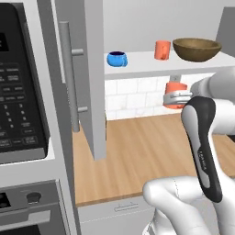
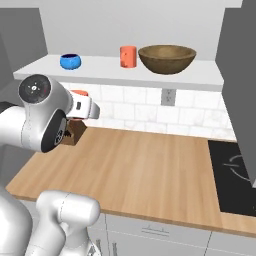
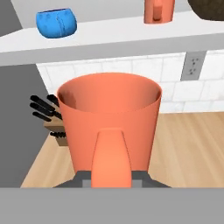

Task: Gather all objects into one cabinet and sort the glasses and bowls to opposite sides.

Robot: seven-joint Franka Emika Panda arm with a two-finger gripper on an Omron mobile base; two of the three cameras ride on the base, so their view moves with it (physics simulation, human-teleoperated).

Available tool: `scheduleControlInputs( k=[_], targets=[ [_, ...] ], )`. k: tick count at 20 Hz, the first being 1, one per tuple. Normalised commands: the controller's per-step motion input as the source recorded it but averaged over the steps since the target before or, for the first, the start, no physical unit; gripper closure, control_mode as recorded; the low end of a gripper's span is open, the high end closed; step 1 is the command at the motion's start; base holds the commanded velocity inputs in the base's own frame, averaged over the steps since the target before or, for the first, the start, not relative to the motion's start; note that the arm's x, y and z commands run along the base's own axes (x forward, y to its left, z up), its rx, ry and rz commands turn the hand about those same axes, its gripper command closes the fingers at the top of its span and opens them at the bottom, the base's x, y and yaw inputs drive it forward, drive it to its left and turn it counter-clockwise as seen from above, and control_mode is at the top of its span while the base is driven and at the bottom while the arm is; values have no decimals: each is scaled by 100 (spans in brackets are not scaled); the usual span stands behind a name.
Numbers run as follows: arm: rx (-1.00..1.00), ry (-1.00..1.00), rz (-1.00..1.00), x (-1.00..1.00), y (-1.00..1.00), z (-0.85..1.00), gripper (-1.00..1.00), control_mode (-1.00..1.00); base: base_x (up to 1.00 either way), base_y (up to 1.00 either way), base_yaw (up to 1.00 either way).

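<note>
Meanwhile, I had the gripper (image 1: pixel 176 97) clamped on one orange cup (image 3: pixel 109 127) below the cabinet shelf (image 2: pixel 115 72); its twin (image 2: pixel 128 56) stood there, at nine o'clock from the wooden bowl (image 2: pixel 166 58).

Blue bowl (image 1: pixel 117 58): glossy glaze. Big bowl (image 2: pixel 166 58): brown wood, visible grain, satin. Orange cups (image 3: pixel 109 124) (image 1: pixel 162 50): matt, smooth, opaque. Countertop (image 2: pixel 145 170): pale wood planks. Backsplash (image 2: pixel 190 117): white tile, slight sheen. Cabinet shelf (image 1: pixel 147 66): flat white, matt.

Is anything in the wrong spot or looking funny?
One short orange cup is not on the white shelf yet; the gripper holds it below. The other orange cup, blue bowl and wooden bowl stand upright.
</note>
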Motion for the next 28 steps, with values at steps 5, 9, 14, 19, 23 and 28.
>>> scheduleControlInputs(
  k=[5,9,14,19,23,28],
  targets=[
    [0,-3,0,1,0,2,100,-100,13,0,0],
    [0,-22,-1,7,3,37,100,-100,0,0,0],
    [0,-28,-1,19,14,48,100,-100,0,0,0],
    [0,-13,0,30,30,40,100,-100,0,0,0],
    [0,0,0,46,8,32,100,-100,0,0,0],
    [0,0,0,39,0,18,100,-100,0,0,0]
  ],
)
